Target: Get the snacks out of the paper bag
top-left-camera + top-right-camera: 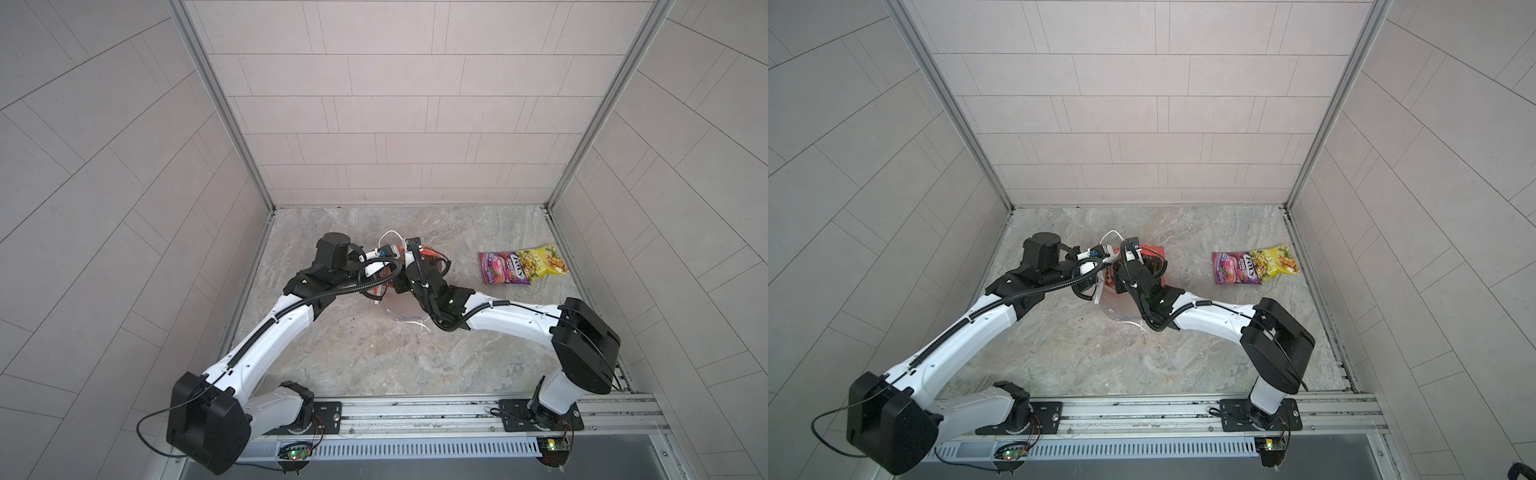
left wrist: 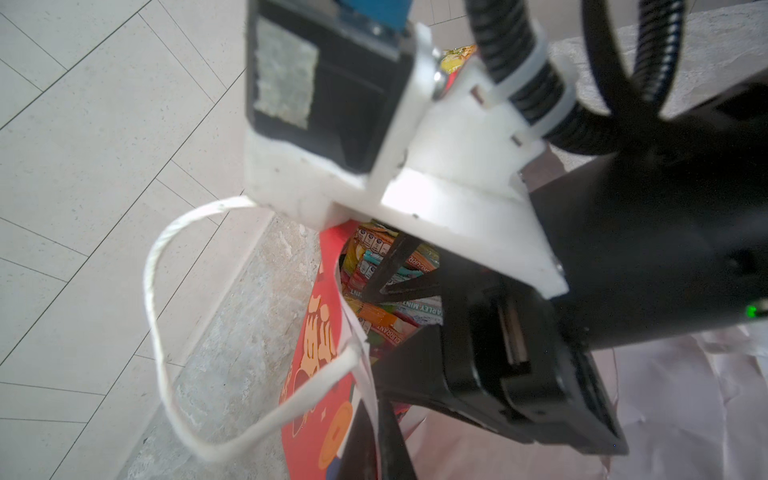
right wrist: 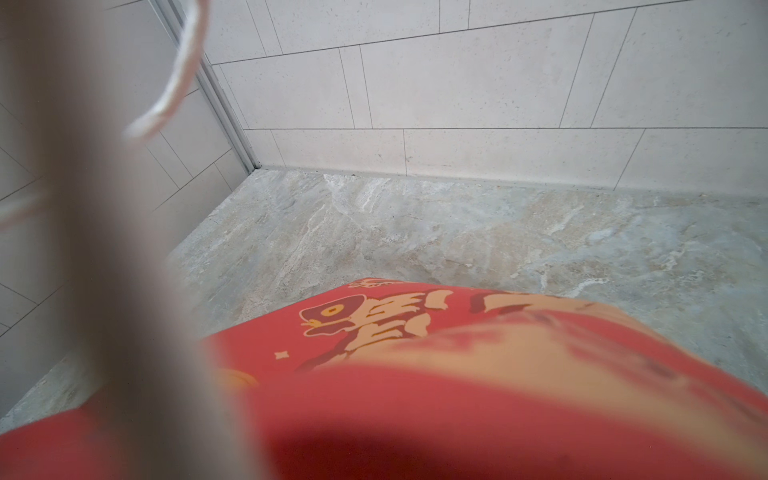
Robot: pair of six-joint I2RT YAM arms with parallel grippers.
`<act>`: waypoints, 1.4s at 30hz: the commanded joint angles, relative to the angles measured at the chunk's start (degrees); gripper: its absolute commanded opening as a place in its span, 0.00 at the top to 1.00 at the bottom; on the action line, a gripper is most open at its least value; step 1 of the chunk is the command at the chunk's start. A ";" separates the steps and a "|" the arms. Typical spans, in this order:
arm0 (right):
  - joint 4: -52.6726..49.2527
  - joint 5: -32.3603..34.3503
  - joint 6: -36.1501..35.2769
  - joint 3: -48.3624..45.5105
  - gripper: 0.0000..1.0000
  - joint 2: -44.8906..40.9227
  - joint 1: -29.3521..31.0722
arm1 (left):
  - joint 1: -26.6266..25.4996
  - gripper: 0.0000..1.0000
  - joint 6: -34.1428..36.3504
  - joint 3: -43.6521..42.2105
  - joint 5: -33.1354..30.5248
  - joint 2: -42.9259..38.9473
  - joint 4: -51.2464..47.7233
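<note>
The red paper bag [image 1: 398, 309] [image 1: 1152, 251] stands in the middle of the table, mouth up, largely covered by both arms. My left gripper [image 2: 374, 419] [image 1: 394, 254] is shut on the bag's rim beside a white cord handle [image 2: 166, 365]. My right gripper [image 2: 374, 291] reaches down inside the bag, over several snacks [image 2: 386, 330] packed at the bottom. Whether its jaws hold anything is hidden. The right wrist view shows the bag's red outside [image 3: 374, 324]. A purple-pink snack [image 1: 503, 268] and a yellow-green snack [image 1: 542, 262] lie on the table to the right.
The table is grey marble [image 1: 374, 361] with tiled walls on three sides. The arm bases sit on a metal rail [image 1: 415, 411] along the front edge. The bag's other handle [image 1: 417, 326] hangs toward the front.
</note>
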 commanded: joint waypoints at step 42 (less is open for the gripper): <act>3.45 4.38 -3.15 2.24 0.51 14.43 -1.33 | -1.63 1.00 -1.36 -0.34 2.57 -3.62 4.17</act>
